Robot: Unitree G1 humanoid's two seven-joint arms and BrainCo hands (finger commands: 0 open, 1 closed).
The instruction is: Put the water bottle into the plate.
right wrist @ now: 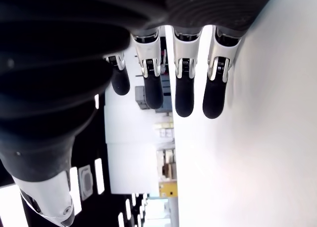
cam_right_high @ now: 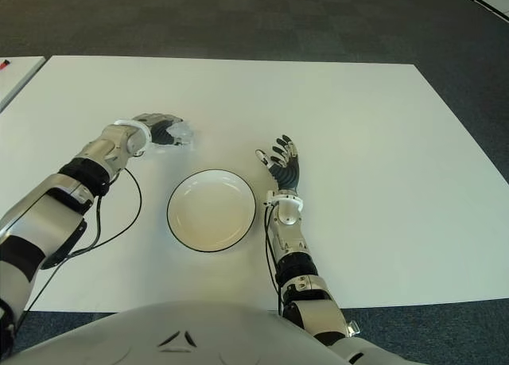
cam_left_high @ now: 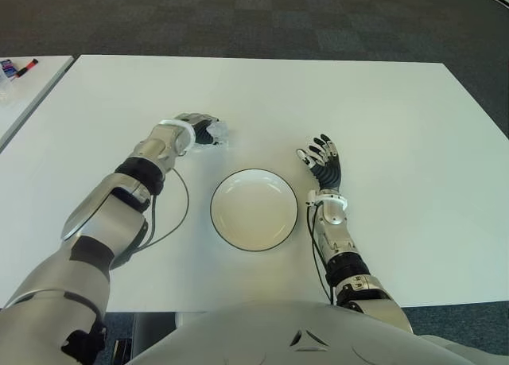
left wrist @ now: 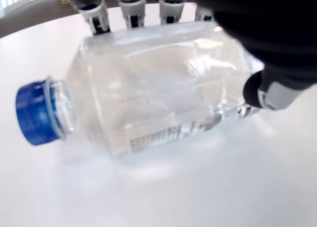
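Left hand (cam_left_high: 197, 133) open around water bottle (left wrist: 148, 103) lying flat on desk (cam_left_high: 398, 126), beyond-left of plate (cam_left_high: 254, 209); right hand (cam_left_high: 322, 162) spread, empty, right of plate.

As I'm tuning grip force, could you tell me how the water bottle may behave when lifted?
The water bottle lies on its side in the open left hand, so it may roll if nudged. Its thin clear wall probably dents; it looks empty, likely light.
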